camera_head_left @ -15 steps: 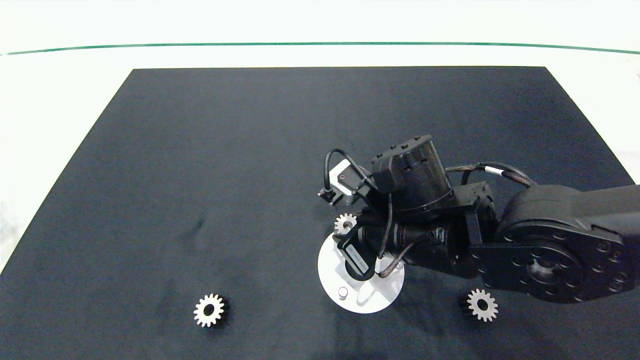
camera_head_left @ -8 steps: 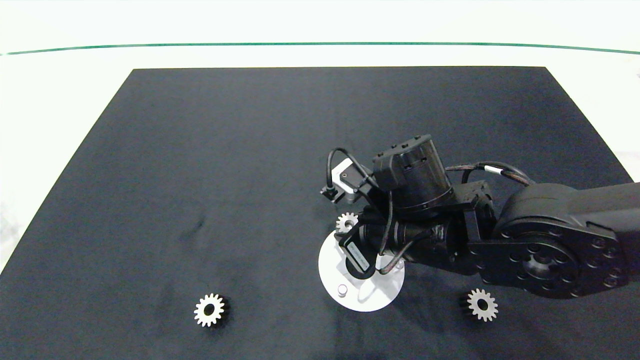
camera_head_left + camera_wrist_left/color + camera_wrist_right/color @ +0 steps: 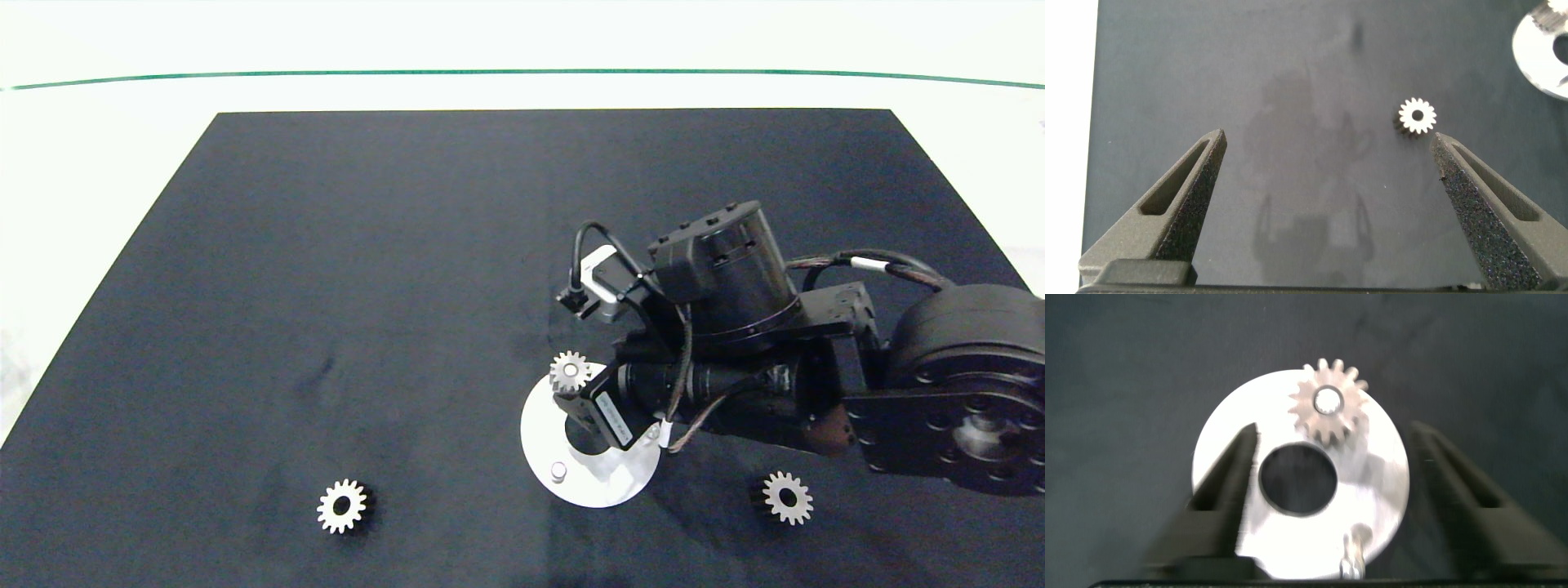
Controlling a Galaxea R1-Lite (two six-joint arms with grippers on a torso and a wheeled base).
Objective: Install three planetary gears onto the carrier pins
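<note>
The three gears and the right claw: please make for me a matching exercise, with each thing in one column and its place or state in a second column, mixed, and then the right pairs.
Things:
1. gear on the disc
2. gear toward the head view's left
3. gear toward the head view's right
4. right claw

Places or states:
A. lies flat on the dark mat, under the right arm
B. open, above the white disc
C. sits on a carrier pin
D. lies on the mat, seen between the left claw's fingers

Pairs: 1-C, 2-D, 3-A, 4-B
</note>
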